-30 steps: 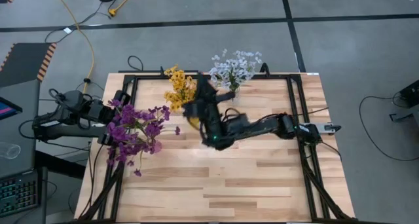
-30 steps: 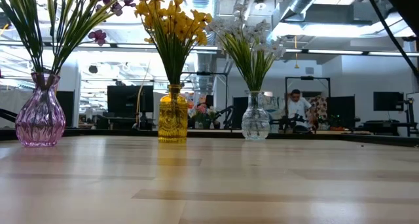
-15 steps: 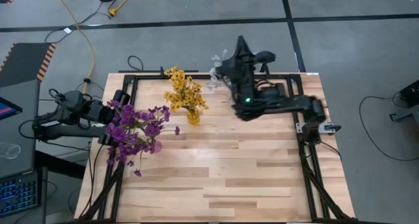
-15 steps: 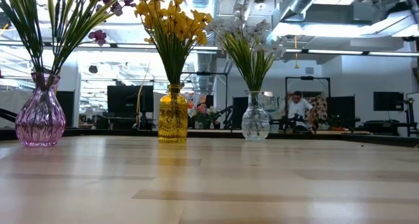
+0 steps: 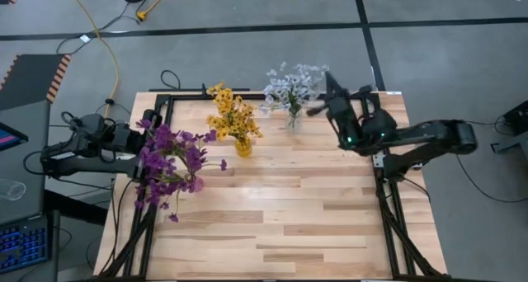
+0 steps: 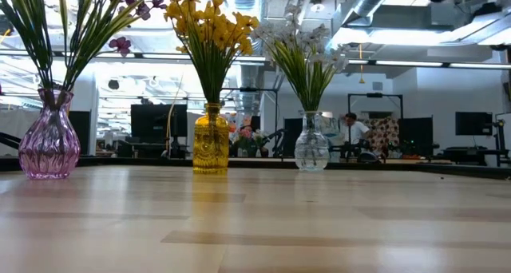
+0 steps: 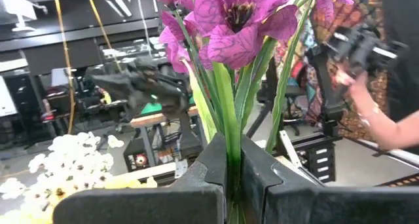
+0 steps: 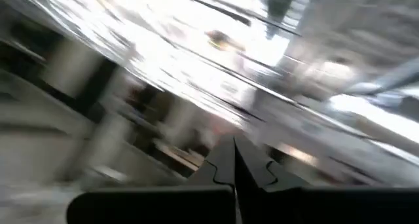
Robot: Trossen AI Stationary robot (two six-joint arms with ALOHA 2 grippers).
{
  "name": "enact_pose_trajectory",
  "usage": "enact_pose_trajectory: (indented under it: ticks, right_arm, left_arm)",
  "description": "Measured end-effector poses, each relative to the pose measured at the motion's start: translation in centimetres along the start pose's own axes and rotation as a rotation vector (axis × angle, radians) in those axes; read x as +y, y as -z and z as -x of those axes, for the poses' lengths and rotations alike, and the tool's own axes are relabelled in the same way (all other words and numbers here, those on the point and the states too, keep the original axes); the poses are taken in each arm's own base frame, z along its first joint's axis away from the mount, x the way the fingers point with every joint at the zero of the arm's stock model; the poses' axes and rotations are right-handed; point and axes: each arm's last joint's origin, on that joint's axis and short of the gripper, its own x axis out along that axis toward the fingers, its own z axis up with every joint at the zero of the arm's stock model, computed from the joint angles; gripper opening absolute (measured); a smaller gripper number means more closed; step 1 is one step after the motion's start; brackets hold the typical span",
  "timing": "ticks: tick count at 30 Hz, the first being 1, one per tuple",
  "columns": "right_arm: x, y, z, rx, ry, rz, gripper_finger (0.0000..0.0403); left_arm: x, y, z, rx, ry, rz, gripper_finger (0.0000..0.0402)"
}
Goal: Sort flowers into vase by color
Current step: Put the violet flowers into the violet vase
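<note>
The left gripper [image 7: 232,178] sits at the table's left edge, fingers pressed together on a green stem of the purple flowers [image 5: 169,162], whose blooms spread over the pink vase [image 6: 49,141]. Farther along stand the yellow flowers [image 5: 231,117] in the amber vase [image 6: 210,141], then the white flowers [image 5: 290,86]. Beside those, the right gripper [image 5: 318,110] hangs with fingers closed, holding nothing.

Wooden table [image 5: 272,208], yellow cable [image 5: 106,47] — person [image 6: 351,131] behind
</note>
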Motion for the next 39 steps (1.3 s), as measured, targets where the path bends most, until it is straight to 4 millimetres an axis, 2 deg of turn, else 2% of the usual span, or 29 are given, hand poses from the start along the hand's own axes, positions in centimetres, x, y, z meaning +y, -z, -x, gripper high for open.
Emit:
enact_pose_trajectory:
  ticks: [4, 7, 11, 14, 21, 28, 39]
  right_arm:
    - [0.8, 3.1, 0.8, -0.096, -0.329, -0.200, 0.0022]
    - [0.9, 4.9, 0.4, -0.032, -0.564, -0.354, 0.0022]
    - [0.7, 6.5, -0.1, 0.104, -0.680, -0.506, 0.0022]
    - [0.7, 6.9, 0.1, 0.142, -0.750, -0.555, 0.0022]
    - [1.2, 8.1, 2.5, 0.125, -0.804, -0.589, 0.0027]
    - [-0.2, 9.9, 5.0, 0.132, -0.808, -0.665, 0.0029]
    - [-1.8, 11.1, 7.3, 0.093, -0.817, -0.726, 0.0030]
  left_arm:
    - [0.1, 0.0, 0.0, 0.003, -0.028, 0.023, 0.0000]
    - [0.1, 0.0, 0.0, 0.003, -0.028, 0.041, 0.0000]
    - [0.1, 0.0, 0.0, 0.003, -0.027, 0.054, 0.0000]
    - [0.0, 0.1, 0.0, 0.008, -0.018, 0.069, 0.0000]
    - [0.0, 0.7, -0.2, 0.030, -0.019, 0.127, 0.0000]
    - [-0.1, 2.9, -1.1, 0.069, -0.025, 0.183, 0.0000]
    - [-0.4, 4.2, -1.5, 0.088, 0.018, 0.172, 0.0000]
